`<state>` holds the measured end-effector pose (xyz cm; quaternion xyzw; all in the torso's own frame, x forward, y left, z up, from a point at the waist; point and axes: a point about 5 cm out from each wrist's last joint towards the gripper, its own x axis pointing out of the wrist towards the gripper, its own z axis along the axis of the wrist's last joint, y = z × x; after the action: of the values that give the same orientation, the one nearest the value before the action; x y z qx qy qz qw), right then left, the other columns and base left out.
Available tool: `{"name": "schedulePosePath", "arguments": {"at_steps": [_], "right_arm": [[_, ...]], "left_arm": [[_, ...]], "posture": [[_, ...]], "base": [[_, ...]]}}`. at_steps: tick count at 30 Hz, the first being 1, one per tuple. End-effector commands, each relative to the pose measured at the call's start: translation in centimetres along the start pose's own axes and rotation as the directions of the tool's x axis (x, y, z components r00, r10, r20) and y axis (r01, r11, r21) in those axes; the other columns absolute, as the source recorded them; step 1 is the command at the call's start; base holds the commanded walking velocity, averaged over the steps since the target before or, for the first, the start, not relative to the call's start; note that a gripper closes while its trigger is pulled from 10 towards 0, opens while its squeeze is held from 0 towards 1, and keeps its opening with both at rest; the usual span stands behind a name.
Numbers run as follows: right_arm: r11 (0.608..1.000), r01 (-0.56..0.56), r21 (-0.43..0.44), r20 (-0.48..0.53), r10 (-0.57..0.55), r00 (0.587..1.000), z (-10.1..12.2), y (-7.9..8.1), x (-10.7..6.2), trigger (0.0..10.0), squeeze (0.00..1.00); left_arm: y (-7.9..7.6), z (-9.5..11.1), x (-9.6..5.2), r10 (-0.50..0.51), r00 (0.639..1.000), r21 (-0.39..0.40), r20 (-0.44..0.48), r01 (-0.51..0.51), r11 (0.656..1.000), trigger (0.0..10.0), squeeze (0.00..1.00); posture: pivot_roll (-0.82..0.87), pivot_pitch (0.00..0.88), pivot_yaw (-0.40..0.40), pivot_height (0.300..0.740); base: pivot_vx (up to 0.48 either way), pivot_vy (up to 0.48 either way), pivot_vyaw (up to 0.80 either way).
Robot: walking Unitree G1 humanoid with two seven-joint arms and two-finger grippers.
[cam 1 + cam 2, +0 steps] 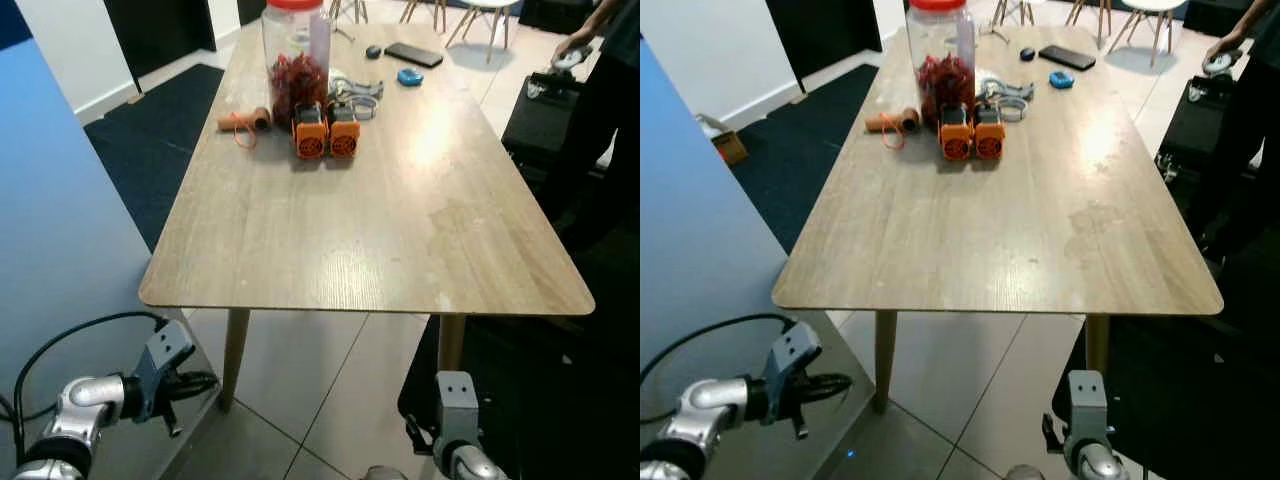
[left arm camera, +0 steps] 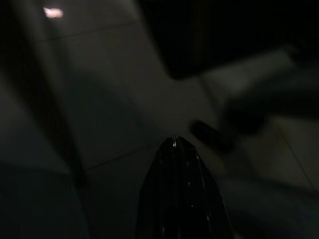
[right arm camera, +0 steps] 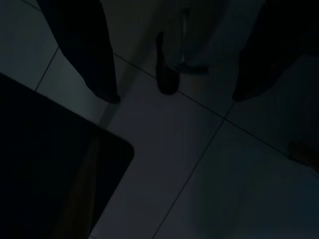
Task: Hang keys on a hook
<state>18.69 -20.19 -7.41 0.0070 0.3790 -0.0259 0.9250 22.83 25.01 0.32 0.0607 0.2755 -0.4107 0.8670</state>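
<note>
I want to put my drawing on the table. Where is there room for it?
The whole near half of the wooden table is bare, from the two orange gadgets back to the front edge. The far end is crowded: a red-lidded jar, a spool of orange cord, a bunch of metal rings, a blue thing and a phone.

Head cameras up high, peering forward and down over the long wooden desk (image 1: 400,230), near edge close, far end running away toward the chairs. Both eyes share that desk top and the tiled floor (image 1: 960,390) beneath (right eye shifted a touch sideways). Left wrist camera hangs well above the floor, sighting along its closed black jaws in deep shade. Right wrist camera looks down at dim floor tiles between its parted fingers (image 3: 99,59).
</note>
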Motion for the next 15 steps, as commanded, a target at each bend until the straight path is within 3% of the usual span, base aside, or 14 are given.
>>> {"name": "schedulePosePath", "arguments": {"at_steps": [1, 2, 3, 4, 5, 6, 7, 8, 10, 11, 13, 15], "right_arm": [[1.000, 0.008, 0.012, -0.021, -0.008, 1.000, -0.7, -0.1, -0.2, 10.0, 0.00], [1.000, 0.008, 0.014, -0.023, -0.007, 1.000, -0.7, 0.0, -0.2, 10.0, 0.00], [1.000, 0.008, 0.014, -0.023, -0.007, 1.000, -0.7, 0.0, -0.2, 10.0, 0.00], [1.000, 0.007, 0.016, -0.024, -0.007, 1.000, -0.8, 0.1, -0.2, 10.0, 0.00], [1.000, 0.007, 0.019, -0.027, -0.007, 1.000, -0.9, 0.2, -0.3, 10.0, 0.00], [1.000, 0.008, 0.023, -0.030, -0.007, 1.000, -1.0, 0.3, -0.3, 10.0, 0.00], [1.000, 0.008, 0.023, -0.030, -0.007, 1.000, -1.0, 0.3, -0.3, 10.0, 0.00], [1.000, 0.008, 0.025, -0.034, -0.007, 0.999, -1.1, 0.3, -0.3, 10.0, 0.00], [1.000, 0.008, 0.027, -0.036, -0.007, 0.999, -1.2, 0.4, -0.3, 10.0, 0.00], [1.000, 0.008, 0.029, -0.039, -0.007, 0.999, -1.3, 0.4, -0.4, 10.0, 0.00], [0.999, 0.011, 0.033, -0.044, -0.009, 0.999, -1.4, 0.4, -0.4, 10.0, 0.00], [0.999, 0.018, 0.038, -0.060, -0.016, 0.998, -1.8, 0.5, -0.5, 10.0, 0.00]], "left_arm": [[-0.6, -1.7, 0.1, 0.080, 0.997, -0.117, 0.001, -0.079, 0.990, 0.0, 0.00], [-0.7, -2.3, 0.2, 0.143, 0.990, -0.167, 0.004, -0.140, 0.976, 0.0, 0.00], [-0.7, -2.3, 0.2, 0.143, 0.990, -0.167, 0.004, -0.140, 0.976, 0.0, 0.00], [-0.7, -2.8, 0.2, 0.214, 0.977, -0.222, 0.003, -0.208, 0.953, 0.0, 0.00], [-0.7, -3.3, 0.2, 0.300, 0.954, -0.268, 0.000, -0.289, 0.919, 3.5, 0.00], [-0.9, -3.8, 0.3, 0.353, 0.936, -0.302, -0.010, -0.339, 0.891, 4.2, 0.00], [-0.9, -3.8, 0.3, 0.353, 0.936, -0.302, -0.010, -0.339, 0.891, 4.2, 0.00], [-1.3, -4.3, 0.5, 0.372, 0.928, -0.314, -0.023, -0.360, 0.878, 7.2, 0.00], [-1.6, -4.6, 0.6, 0.379, 0.925, -0.313, -0.030, -0.369, 0.875, 7.2, 0.00], [-2.1, -5.0, 0.9, 0.375, 0.925, -0.289, -0.056, -0.374, 0.881, 10.0, 0.00], [-2.4, -5.5, 1.1, 0.390, 0.916, -0.272, -0.093, -0.400, 0.875, 10.0, 0.00], [-2.6, -5.9, 1.8, 0.469, 0.870, -0.243, -0.153, -0.494, 0.835, 10.0, 0.00]], "posture": [[0.02, 0.069, 0.011, 0.740], [0.02, 0.067, 0.011, 0.740], [0.02, 0.067, 0.011, 0.740], [0.02, 0.066, 0.011, 0.740], [0.02, 0.065, 0.011, 0.740], [0.02, 0.064, 0.009, 0.740], [0.02, 0.064, 0.009, 0.740], [0.03, 0.063, 0.008, 0.740], [0.03, 0.063, 0.008, 0.740], [0.03, 0.063, 0.007, 0.740], [0.03, 0.062, 0.006, 0.740], [0.03, 0.062, 0.007, 0.740]], "base": [[0.000, 0.000, 0.00], [0.000, 0.000, 0.00], [0.000, 0.000, 0.00], [0.000, 0.000, 0.00], [0.000, 0.000, 0.00], [0.000, 0.000, 0.00], [0.000, 0.000, 0.00], [0.000, 0.000, 0.00], [0.000, 0.000, 0.00], [0.000, 0.000, 0.00], [0.000, 0.000, 0.00], [0.000, 0.000, 0.00]]}}
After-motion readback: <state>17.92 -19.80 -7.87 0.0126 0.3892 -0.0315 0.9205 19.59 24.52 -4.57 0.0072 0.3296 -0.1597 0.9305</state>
